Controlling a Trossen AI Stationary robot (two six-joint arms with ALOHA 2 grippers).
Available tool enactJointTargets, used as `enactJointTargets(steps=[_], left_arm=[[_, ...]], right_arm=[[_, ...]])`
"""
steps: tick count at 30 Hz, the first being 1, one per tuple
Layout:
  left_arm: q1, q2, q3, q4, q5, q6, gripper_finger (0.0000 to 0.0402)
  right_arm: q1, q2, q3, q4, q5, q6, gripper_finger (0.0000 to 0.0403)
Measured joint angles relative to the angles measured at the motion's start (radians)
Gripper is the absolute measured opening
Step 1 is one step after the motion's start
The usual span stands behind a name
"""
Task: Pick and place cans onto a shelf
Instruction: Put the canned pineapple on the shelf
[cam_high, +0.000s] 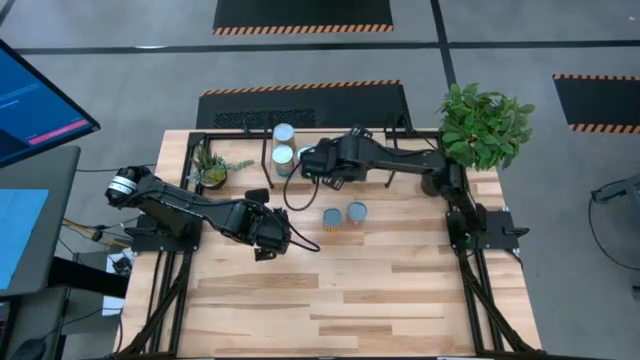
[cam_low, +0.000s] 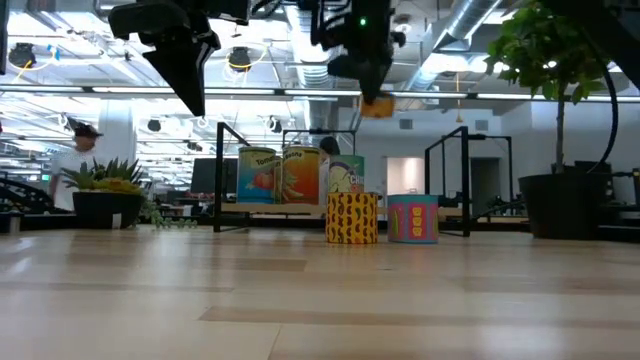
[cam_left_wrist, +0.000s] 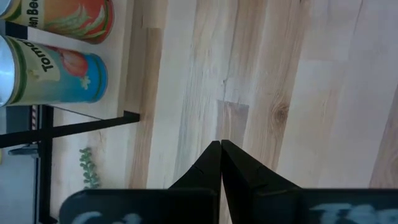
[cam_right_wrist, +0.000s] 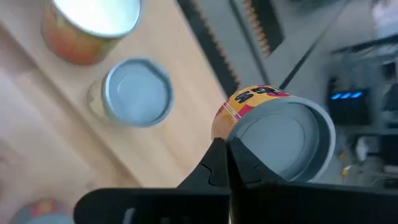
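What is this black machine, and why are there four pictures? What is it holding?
It is a robot with two black arms at a wooden table. Each arm ends in a two-finger gripper. One picture looks down from above, one looks level across the table, and two come from cameras on the wrists. The right gripper is shut and seems to pinch a can by its rim, up in the air by the shelf, where other cans stand. On the table wait two more cans. The left gripper is shut and holds nothing.
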Motion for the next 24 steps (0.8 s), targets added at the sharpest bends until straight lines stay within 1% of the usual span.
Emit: enactJointTargets(steps=[2, 4, 6, 9, 11, 13, 18, 21, 24], left_arm=[[0.000, 0.000, 0.000, 0.000, 0.000, 0.000, 0.0000], [0.000, 0.000, 0.000, 0.000, 0.000, 0.000, 0.0000], [0.000, 0.000, 0.000, 0.001, 0.000, 0.001, 0.0000], [0.000, 0.000, 0.000, 0.001, 0.000, 0.001, 0.0000], [0.000, 0.000, 0.000, 0.001, 0.000, 0.002, 0.0000], [0.000, 0.000, 0.000, 0.001, 0.001, 0.002, 0.0000], [0.000, 0.000, 0.000, 0.002, 0.001, -0.001, 0.0000], [0.000, 0.000, 0.000, 0.002, 0.001, 0.000, 0.0000], [0.000, 0.000, 0.000, 0.002, 0.000, 0.000, 0.0000]], right_arm=[[-0.012, 0.013, -0.001, 0.001, -0.045, -0.027, 0.0001], [-0.025, 0.021, -0.002, 0.002, -0.067, -0.051, 0.0001], [-0.040, 0.039, -0.001, -0.002, -0.064, -0.055, 0.0001], [-0.077, 0.055, -0.005, 0.011, -0.093, -0.062, 0.0001], [-0.103, 0.056, -0.002, 0.011, -0.113, -0.074, 0.0001], [-0.126, 0.058, -0.005, -0.003, -0.115, -0.075, 0.0001], [-0.177, 0.038, -0.005, 0.023, -0.119, -0.077, 0.0001], [-0.214, 0.041, -0.006, 0.036, -0.169, -0.075, 0.0001], [-0.240, 0.042, -0.048, 0.112, -0.226, -0.058, 0.0001]])
